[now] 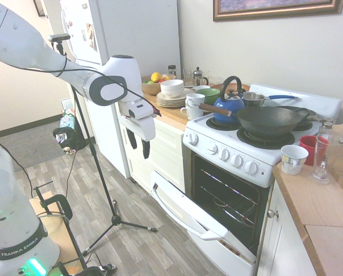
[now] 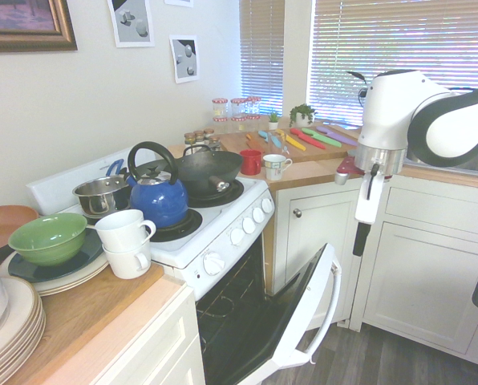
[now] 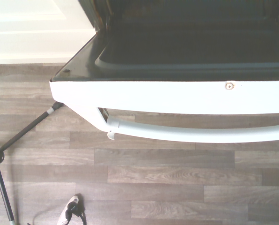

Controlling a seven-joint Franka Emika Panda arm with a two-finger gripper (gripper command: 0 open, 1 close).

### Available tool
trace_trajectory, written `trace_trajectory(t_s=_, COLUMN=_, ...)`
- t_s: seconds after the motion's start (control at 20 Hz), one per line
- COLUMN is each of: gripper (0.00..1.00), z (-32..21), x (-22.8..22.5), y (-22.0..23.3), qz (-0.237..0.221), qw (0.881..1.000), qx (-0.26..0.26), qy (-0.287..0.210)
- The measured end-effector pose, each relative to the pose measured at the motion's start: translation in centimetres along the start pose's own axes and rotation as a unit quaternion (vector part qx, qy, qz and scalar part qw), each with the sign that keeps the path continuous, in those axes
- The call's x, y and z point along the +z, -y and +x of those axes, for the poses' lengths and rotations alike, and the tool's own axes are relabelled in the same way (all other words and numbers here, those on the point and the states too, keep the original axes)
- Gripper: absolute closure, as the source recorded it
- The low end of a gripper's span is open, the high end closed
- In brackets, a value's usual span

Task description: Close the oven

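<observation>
I'm hanging my two-finger gripper (image 1: 139, 147) empty, its fingers parted and pointing down, over on the left in the first exterior view. The white freestanding stove with round knobs (image 1: 223, 155) is standing to the right, between pale wooden counters, and its drop-down door (image 2: 324, 273) is leaning partway out, leaving the dark cavity (image 1: 226, 198) showing. I'm judging that I'm pointing down so I can be reaching the door's outer side, where pushing up and inward would be closing it. The curved white bar handle (image 3: 177, 133) is standing off the door's free edge, offering a long place for pressing. Wood-look floor (image 3: 177, 173) is giving me open room out front, but the white cabinet front (image 1: 166, 146) is running close beside the door's far side, so I'm wanting to be keeping my wrist clear of that edge
</observation>
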State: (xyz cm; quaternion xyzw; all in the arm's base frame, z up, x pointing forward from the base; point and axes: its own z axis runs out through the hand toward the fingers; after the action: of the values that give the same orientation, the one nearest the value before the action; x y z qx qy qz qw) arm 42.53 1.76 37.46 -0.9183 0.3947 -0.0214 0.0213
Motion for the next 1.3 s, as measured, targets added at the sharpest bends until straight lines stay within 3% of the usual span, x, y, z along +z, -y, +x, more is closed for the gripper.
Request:
trace_trajectory(t_s=0.25, gripper=0.00, z=0.0, x=2.7, y=-0.2, qz=-0.025, qw=0.999, qx=0.004, qy=0.023)
trace_trajectory(t_s=0.5, gripper=0.00, z=0.0, x=13.9, y=-1.0, qz=-0.051, qw=0.997, qx=0.021, qy=0.058)
trace_trajectory(t_s=0.75, gripper=0.00, z=0.4, x=22.4, y=-1.8, qz=-0.037, qw=0.997, qx=0.023, qy=0.061)
trace_trajectory(t_s=1.3, gripper=0.00, z=4.0, x=25.9, y=1.9, qz=-0.012, qw=1.000, qx=0.022, qy=0.019)
